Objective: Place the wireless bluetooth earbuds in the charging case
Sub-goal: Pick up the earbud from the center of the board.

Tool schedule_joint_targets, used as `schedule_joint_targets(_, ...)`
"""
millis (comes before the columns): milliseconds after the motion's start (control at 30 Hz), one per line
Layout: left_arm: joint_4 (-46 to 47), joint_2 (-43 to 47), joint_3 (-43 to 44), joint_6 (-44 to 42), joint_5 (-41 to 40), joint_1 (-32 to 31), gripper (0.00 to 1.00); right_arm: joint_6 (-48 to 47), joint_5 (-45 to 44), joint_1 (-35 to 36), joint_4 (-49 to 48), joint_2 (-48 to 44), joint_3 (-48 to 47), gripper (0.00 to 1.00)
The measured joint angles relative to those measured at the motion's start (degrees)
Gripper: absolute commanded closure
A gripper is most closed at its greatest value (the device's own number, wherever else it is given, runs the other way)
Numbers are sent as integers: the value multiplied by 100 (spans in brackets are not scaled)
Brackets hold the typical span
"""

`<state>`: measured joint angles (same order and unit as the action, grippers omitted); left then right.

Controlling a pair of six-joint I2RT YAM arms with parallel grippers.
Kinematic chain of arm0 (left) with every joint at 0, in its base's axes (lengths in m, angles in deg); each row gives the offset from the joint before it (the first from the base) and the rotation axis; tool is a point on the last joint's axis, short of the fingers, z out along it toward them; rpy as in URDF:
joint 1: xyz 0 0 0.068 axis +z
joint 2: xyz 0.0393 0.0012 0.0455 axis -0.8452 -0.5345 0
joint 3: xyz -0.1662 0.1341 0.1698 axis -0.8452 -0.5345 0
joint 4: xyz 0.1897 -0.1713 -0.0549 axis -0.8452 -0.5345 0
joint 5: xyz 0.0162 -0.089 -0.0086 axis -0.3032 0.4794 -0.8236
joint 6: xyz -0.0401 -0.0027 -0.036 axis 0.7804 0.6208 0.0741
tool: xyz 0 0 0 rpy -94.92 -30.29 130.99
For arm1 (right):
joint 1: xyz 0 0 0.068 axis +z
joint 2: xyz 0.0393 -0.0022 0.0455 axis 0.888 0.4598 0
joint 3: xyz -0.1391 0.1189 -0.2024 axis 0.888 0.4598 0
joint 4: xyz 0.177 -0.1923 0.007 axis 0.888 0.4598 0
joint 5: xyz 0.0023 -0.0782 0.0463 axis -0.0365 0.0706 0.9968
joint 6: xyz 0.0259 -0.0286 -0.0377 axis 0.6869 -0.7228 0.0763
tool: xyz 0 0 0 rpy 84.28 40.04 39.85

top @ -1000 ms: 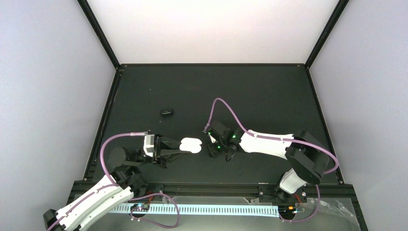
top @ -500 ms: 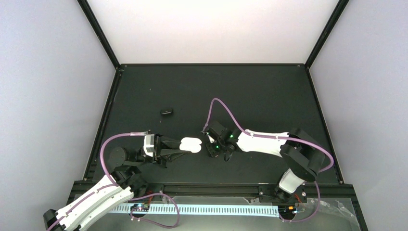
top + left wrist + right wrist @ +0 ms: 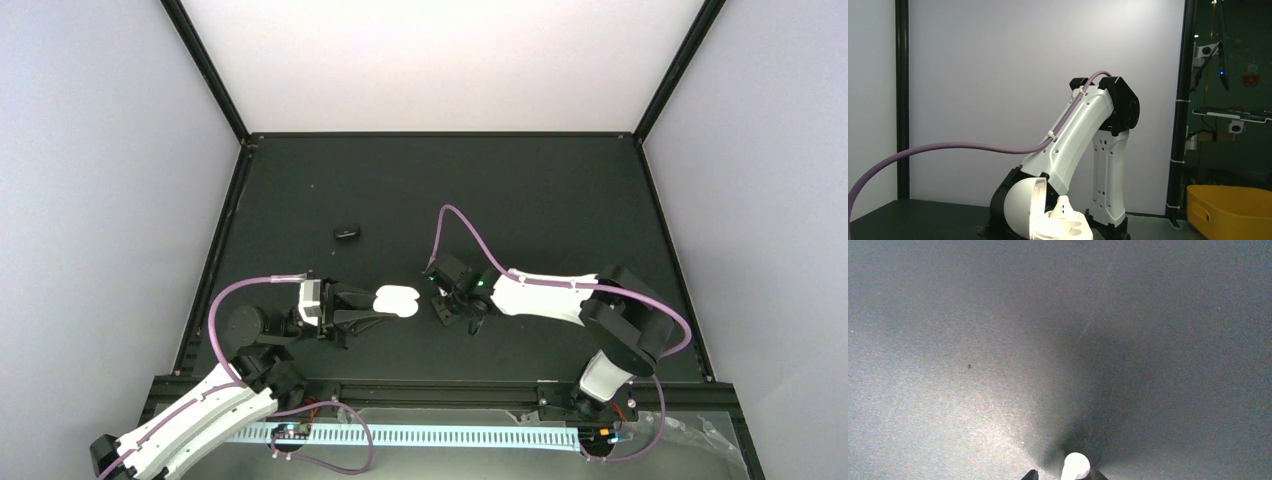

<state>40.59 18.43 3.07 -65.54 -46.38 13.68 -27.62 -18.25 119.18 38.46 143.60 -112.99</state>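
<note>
My left end effector point(image 3: 378, 306) is closed tight on the open white case point(image 3: 397, 300), held above the surface point(image 3: 540, 200) near my bases. Its lid point(image 3: 1023, 205) is tipped back and a bud point(image 3: 1063, 206) stands stem-up in the base. Just right of the case and apart from it, my right end effector point(image 3: 441, 303) points down at the surface. Its fingers are part-way apart with a second bud point(image 3: 1075, 465) between them, against one fingertip point(image 3: 1093, 473) with a gap to the other; I cannot tell whether it is pinched. The surface is matte black and runs wide behind both arms to a black rim point(image 3: 440, 133). A small black thing point(image 3: 346, 233) lies farther back on the left. Pale walls rise on three sides between black posts. Past the right post stand a yellow bin point(image 3: 1228, 210) and a sticker point(image 3: 1252, 67) too small to read.
</note>
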Motion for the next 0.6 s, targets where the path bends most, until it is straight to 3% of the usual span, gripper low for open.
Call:
schedule_joint_targets(467, 0, 0, 0, -2, -2, 0, 98, 46, -256, -2, 94, -9, 2, 99)
schedule_joint_targets(600, 0, 0, 0, -2, -4, 0, 98, 87, -334, 0, 149, -55, 2, 99)
